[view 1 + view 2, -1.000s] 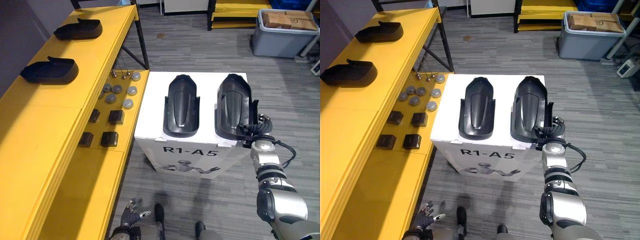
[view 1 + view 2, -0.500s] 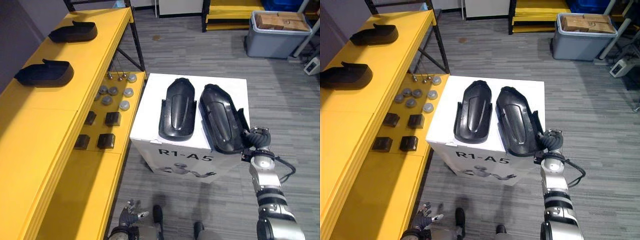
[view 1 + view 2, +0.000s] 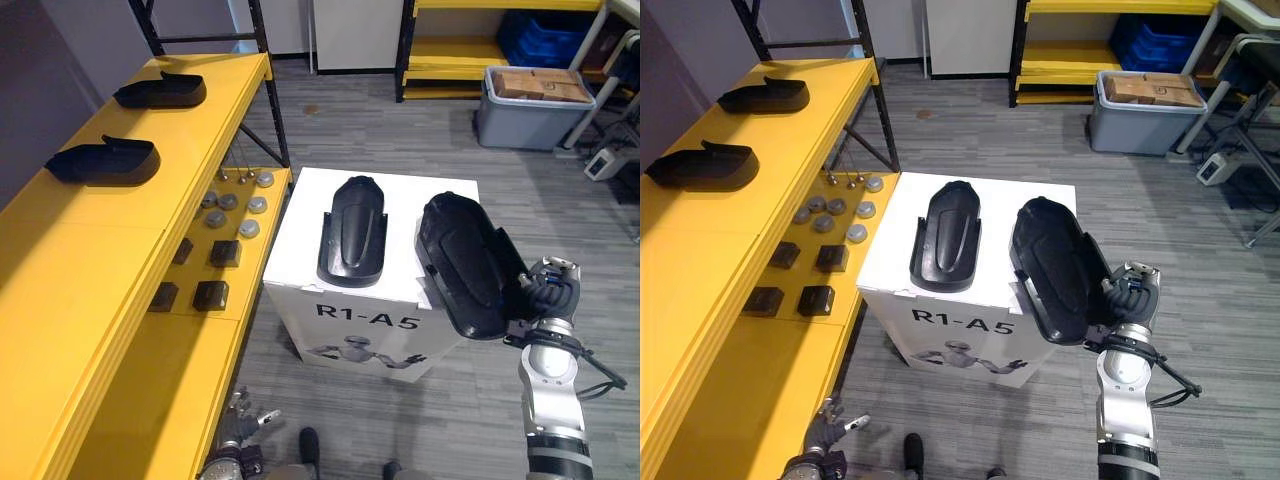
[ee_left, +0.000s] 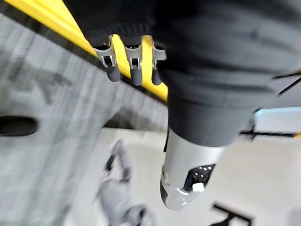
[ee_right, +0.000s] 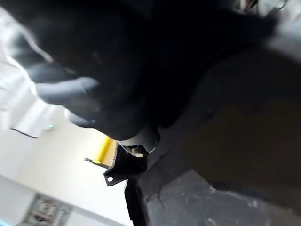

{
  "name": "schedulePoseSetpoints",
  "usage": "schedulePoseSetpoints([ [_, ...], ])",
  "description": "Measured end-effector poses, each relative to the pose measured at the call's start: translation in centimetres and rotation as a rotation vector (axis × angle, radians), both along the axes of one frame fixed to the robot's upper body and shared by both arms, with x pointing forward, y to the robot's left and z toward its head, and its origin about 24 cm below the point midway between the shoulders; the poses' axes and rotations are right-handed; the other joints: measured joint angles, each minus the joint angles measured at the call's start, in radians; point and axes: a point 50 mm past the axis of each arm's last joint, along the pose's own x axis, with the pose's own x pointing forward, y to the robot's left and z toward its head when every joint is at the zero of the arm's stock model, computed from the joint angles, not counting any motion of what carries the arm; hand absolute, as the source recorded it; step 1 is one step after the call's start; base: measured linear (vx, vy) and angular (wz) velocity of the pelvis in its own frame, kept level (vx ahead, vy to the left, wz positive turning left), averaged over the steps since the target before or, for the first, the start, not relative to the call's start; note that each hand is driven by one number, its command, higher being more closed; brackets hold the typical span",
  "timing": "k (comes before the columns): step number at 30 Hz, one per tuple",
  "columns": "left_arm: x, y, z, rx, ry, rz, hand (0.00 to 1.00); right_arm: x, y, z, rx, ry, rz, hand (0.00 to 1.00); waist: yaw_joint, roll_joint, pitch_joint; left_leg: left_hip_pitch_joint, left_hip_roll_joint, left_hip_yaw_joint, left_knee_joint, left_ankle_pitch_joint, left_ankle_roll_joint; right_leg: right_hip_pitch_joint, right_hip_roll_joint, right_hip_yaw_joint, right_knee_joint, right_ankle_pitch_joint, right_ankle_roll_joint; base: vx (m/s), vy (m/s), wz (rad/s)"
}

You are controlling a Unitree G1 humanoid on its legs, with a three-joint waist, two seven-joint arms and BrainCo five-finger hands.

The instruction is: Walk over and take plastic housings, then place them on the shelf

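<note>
The right hand [image 3: 546, 296], at the lower right of the frame, is clamped on the edge of a black plastic housing [image 3: 465, 265], which is held tilted over the right edge of the white box [image 3: 300, 230]. A second housing [image 3: 352, 232] is laid flat on the box top, at centre. A third housing [image 3: 105, 162] and a fourth housing [image 3: 160, 90] are set on the yellow shelf [image 3: 90, 260], upper left. The left hand [image 3: 240, 425] is seen at the bottom edge, fingers loosely apart.

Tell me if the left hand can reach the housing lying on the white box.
Probably not yet: the left hand hangs open, low beside the yellow shelf, well below the white box top where that housing lies. Nothing covers the housing.
</note>
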Motion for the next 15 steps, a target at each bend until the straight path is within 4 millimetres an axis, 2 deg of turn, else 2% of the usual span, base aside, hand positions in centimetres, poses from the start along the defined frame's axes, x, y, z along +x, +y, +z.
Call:
schedulePoseSetpoints([
  [3,0.9,1.7,2.6,0.043,-0.126,0.080,0.00,-0.7,0.9,1.3,-0.028,-0.076,0.013,1.00,0.007,-0.005,-0.012,-0.007,-0.001,-0.002,0.001,0.000,0.000,0.000,-0.001,-0.002,-0.010,0.008,-0.008,0.01,0.008,0.05],
  [5,1.9,2.6,5.4,0.066,-0.274,0.144,0.00,-0.8,2.1,2.4,-0.054,-0.138,0.045,1.00,0.008,-0.010,-0.024,-0.008,-0.004,-0.003,0.004,0.007,0.009,0.003,-0.005,-0.005,-0.010,0.012,-0.009,0.04,0.003,0.04],
  [7,2.7,2.6,7.4,0.078,-0.376,0.149,0.00,-0.7,3.0,2.7,-0.069,-0.162,0.078,1.00,0.007,-0.012,-0.035,-0.007,-0.008,-0.004,0.004,0.009,0.011,0.006,-0.008,-0.006,-0.012,0.012,-0.008,0.04,0.001,0.03],
  [9,3.7,2.1,9.6,0.067,-0.488,0.134,0.00,-0.5,3.9,2.7,-0.066,-0.167,0.112,1.00,0.008,-0.013,-0.040,0.001,-0.011,-0.006,0.004,0.009,0.012,0.016,-0.011,-0.009,-0.014,0.012,-0.008,0.03,-0.001,0.05],
  [11,4.3,1.4,10.8,0.049,-0.557,0.112,0.00,-0.4,4.5,2.6,-0.064,-0.166,0.133,1.00,0.008,-0.012,-0.043,0.002,-0.011,-0.008,0.004,0.009,0.011,0.019,-0.011,-0.010,-0.014,0.012,-0.008,0.00,-0.001,0.02],
  [15,5.9,-2.1,13.7,-0.061,-0.710,-0.007,0.00,0.0,6.2,2.5,-0.058,-0.163,0.198,1.00,0.005,-0.012,-0.045,0.004,-0.012,-0.012,0.001,0.010,0.012,0.019,-0.011,-0.013,-0.010,0.011,-0.007,-0.03,0.000,0.02],
])
